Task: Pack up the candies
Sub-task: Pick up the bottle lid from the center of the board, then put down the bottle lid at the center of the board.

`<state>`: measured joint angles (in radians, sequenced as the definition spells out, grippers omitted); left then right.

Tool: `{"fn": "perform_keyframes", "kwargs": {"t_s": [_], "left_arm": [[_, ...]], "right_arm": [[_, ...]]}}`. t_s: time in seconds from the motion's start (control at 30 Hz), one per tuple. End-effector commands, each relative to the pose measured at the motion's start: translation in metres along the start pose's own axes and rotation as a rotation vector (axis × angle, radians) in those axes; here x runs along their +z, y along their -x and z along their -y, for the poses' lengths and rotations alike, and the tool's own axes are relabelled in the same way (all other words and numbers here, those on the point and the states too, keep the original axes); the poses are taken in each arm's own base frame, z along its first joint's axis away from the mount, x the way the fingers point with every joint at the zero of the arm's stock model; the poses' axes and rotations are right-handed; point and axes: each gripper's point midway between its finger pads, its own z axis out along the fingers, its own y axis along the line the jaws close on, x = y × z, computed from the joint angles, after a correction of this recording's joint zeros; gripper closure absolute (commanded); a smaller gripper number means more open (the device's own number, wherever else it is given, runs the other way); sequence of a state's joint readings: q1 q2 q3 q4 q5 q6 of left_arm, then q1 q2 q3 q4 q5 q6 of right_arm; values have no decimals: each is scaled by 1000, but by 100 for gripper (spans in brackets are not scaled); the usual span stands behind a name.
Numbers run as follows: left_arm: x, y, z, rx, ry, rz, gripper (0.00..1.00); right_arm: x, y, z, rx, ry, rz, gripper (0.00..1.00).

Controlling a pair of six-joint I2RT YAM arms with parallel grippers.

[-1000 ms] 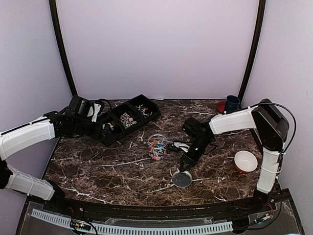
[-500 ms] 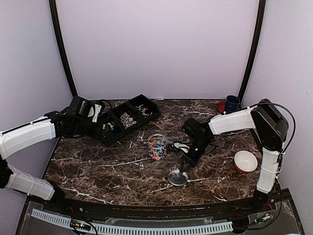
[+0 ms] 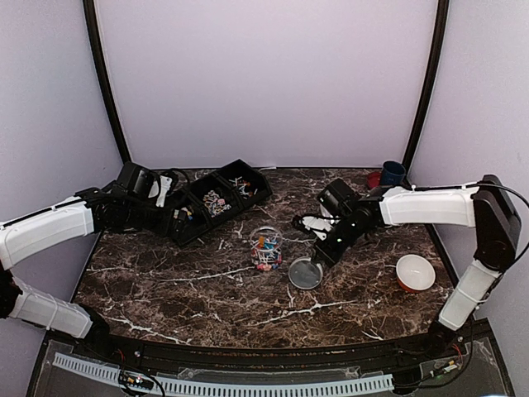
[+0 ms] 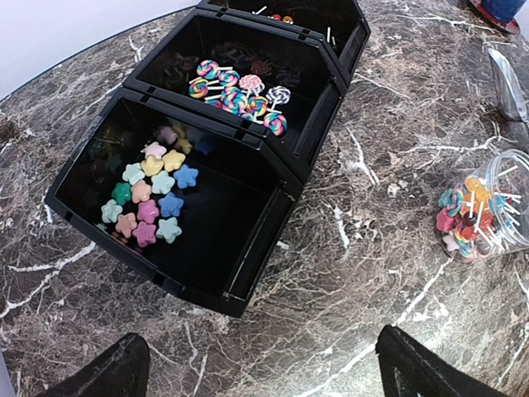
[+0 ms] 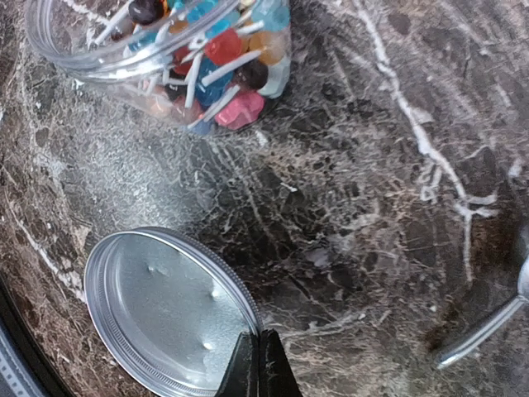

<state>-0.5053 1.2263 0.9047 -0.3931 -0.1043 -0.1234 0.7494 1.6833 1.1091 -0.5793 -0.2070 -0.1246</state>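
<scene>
"Candies [image 4: 464, 222] first. Where are they?"

"Two places. Part of them are in the black tray [image 4: 256, 240] toward the far-left corner of the bench [image 3: 190, 289]. Pastel stars [image 4: 151, 201] fill the compartment closest to the left wrist camera, swirled lollipops [image 4: 240, 91] the middle one, and a few stick pieces the last. The others are piled in the clear jar [image 3: 265, 248] around the middle of the bench, sticks poking up through its uncovered mouth."

"And the left gripper [image 4: 260, 357]?"

"Spread wide and holding nothing, hanging over the bench just beside the tray's star end."

"The right gripper [image 5: 259, 364]?"

"Pinched tight on the rim of the silver lid [image 5: 165, 306], hollow side up, with the fingers [image 5: 248, 368] meeting at its edge. The lid is just beside the jar, on the side toward the near edge. Whether it rests on the marble or hangs slightly above it, I cannot tell."

"Anything else?"

"A metal scoop [image 4: 506, 83] lies to the right of the jar. A white bowl [image 3: 415, 273] stands close to the right edge, and a dark blue cup [image 3: 393, 174] is in the far-right corner, well apart from the jar."
</scene>
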Motion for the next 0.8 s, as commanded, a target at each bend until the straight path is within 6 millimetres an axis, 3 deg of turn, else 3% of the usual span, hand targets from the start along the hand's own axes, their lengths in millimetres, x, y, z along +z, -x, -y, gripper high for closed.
{"fn": "perform_keyframes", "kwargs": {"t_s": [0.0, 0.27, 0.43, 0.6, 0.77], "left_arm": [[-15, 15, 12, 10, -68, 62, 1], [-19, 19, 35, 25, -208, 78, 1], [-22, 20, 41, 26, -242, 89, 1], [-23, 21, 39, 27, -229, 96, 1], [-21, 19, 34, 24, -202, 89, 1]], "right_arm": [[-19, 17, 18, -32, -211, 99, 100], [-78, 51, 28, -108, -496, 340, 100], [-114, 57, 39, -137, -737, 442, 100], [-135, 53, 55, -108, -951, 458, 100], [-134, 47, 64, -109, -1088, 414, 100]]}}
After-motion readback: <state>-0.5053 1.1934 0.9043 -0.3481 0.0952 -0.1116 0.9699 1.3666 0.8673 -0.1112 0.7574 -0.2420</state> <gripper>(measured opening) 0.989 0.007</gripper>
